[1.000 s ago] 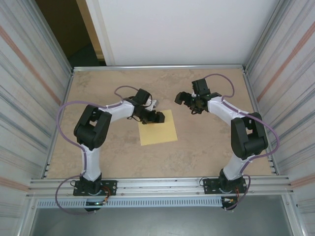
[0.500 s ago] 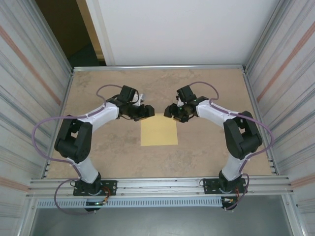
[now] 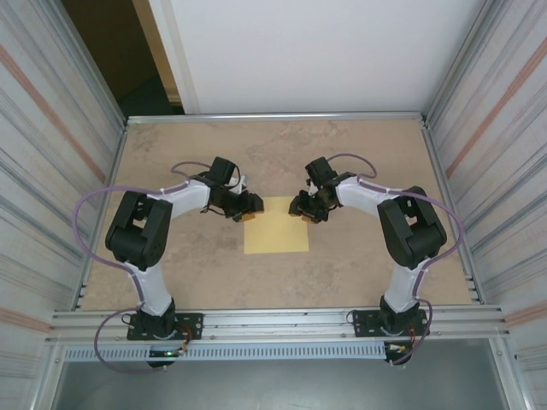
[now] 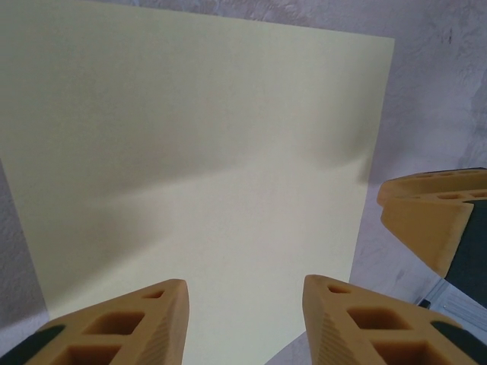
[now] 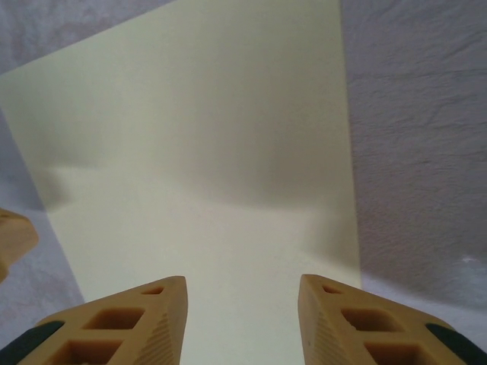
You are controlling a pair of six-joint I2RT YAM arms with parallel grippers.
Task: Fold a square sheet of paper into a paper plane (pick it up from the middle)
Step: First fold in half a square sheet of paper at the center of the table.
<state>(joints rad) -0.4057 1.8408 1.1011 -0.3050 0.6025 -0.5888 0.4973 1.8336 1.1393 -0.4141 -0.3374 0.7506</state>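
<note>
OK, top view first. Both arms are bolted to the near rail (image 3: 273, 323). Next out, the square sheet of paper (image 3: 275, 229) lies flat and unfolded on the counter (image 3: 359, 273), roughly centred between the two arms, with its edges square to the rail.

At the sheet's far edge, the left end effector (image 3: 249, 213) is by the far-left corner. The right end effector (image 3: 305, 212) is by the far-right corner, close to the left one across the sheet's width.

Left wrist view: the fingers (image 4: 129, 327) stand apart at a moderate gap with nothing pinched, and yellow paper is visible through the gap. One orange finger (image 4: 426, 220) of the other end effector sits just off the sheet's edge.

Right wrist view: same story. The fingers (image 5: 122, 327) are at a moderate gap with nothing gripped, and the paper is flat below.

Can't tell from these angles whether either set of tips touches the paper.

Beyond both, the counter runs to the white back wall (image 3: 325, 51).
</note>
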